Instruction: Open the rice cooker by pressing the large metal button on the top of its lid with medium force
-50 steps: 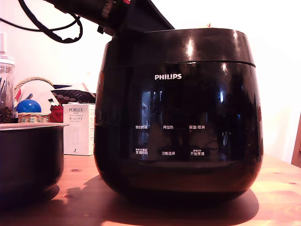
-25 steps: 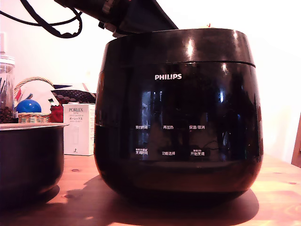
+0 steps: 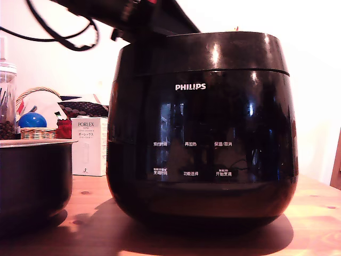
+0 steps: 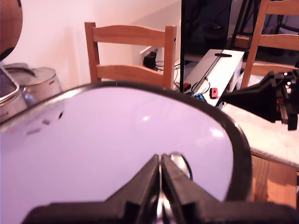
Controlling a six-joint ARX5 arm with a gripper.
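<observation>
Black claw (image 4: 160,161) (fingers pressed together) — tips at the lid's (image 4: 117,140) metal button (image 4: 181,164).

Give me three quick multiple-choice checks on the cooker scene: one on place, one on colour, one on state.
1. Where is the gripper?
A. Over the lid, at the metal button
B. Beside the basket
C. Inside the pot

2. What colour is the ball in the basket?
A. Red
B. Blue
C. Green

3. How is the cooker?
A. Lid open
B. Lid missing
C. Lid shut

Answers: 1 A, the wrist view shows the closed fingertips at the button. 2 B, blue in the exterior view. 3 C, the lid sits flush there.
</observation>
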